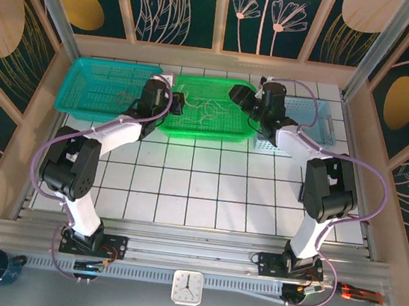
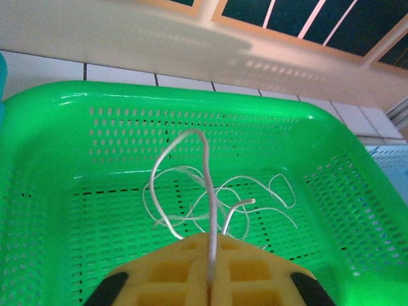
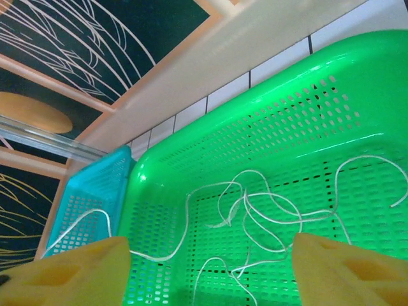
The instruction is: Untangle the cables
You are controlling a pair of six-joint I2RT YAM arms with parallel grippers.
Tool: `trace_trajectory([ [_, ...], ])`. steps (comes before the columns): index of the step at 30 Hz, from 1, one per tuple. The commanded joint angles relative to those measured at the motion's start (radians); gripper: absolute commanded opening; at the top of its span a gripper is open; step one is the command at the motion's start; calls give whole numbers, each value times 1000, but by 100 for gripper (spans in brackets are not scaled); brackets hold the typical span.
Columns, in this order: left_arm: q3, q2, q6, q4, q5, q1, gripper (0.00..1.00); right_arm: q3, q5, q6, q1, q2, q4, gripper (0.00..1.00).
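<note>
The cables [image 2: 220, 197] lay in a loose cream-white tangle on the floor of the green basket [image 2: 191, 95], just ahead of my left hand [image 2: 209, 255] and below it. One white cable [image 2: 205, 166] rose out of the heap in a tall loop and ran straight down into the seam between my left fingers [image 2: 172, 268]. Those stood almost together, pinched on that strand.

My right hand [image 3: 207, 268] hung over the same basket from the other side, its fingers [image 3: 70, 271] spread wide with nothing between them. The tangle lay beyond them. The strand [image 3: 86, 220] from my left hand ran down into the green basket, passing close by one right finger. Whether it touched, I could not tell.

A clock [image 1: 187, 287] sat at the near edge of the desk [image 1: 207, 191], its numerals too small to read.
</note>
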State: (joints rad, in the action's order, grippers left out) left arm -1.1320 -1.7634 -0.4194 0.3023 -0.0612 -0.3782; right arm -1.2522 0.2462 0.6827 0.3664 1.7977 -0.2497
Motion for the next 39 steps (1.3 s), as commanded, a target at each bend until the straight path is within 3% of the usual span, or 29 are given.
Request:
trace_trajectory([
  [1,-40,-14,25,-41,-1,5,36,-23,-21,-40,0,-62,35,71],
  [4,-37,-2,30,-40,-5,5,76,3,-24,-46,-3,-104,37,72],
  [7,-35,18,39,-44,-8,5,99,34,-25,-52,-3,-149,36,73],
  [11,-22,58,47,-50,-15,5,99,93,-45,-68,-4,-230,41,77],
  [14,21,131,42,-32,-20,5,99,153,-83,-102,-3,-311,58,84],
  [17,82,213,35,-17,-15,5,99,216,-132,-149,-1,-401,82,98],
  [21,201,352,33,17,20,5,99,301,-241,-217,-1,-520,121,99],
  [25,360,520,50,73,165,5,99,381,-435,-266,-12,-596,174,99],
  [29,553,694,80,195,359,5,99,532,-578,-296,-39,-643,57,99],
  [33,725,850,204,320,507,6,99,622,-724,-345,-59,-646,-12,99],
  [36,820,908,318,401,607,12,99,665,-860,-386,-70,-635,-43,99],
  [39,905,892,381,512,648,54,99,745,-881,-441,-93,-641,-168,99],
])
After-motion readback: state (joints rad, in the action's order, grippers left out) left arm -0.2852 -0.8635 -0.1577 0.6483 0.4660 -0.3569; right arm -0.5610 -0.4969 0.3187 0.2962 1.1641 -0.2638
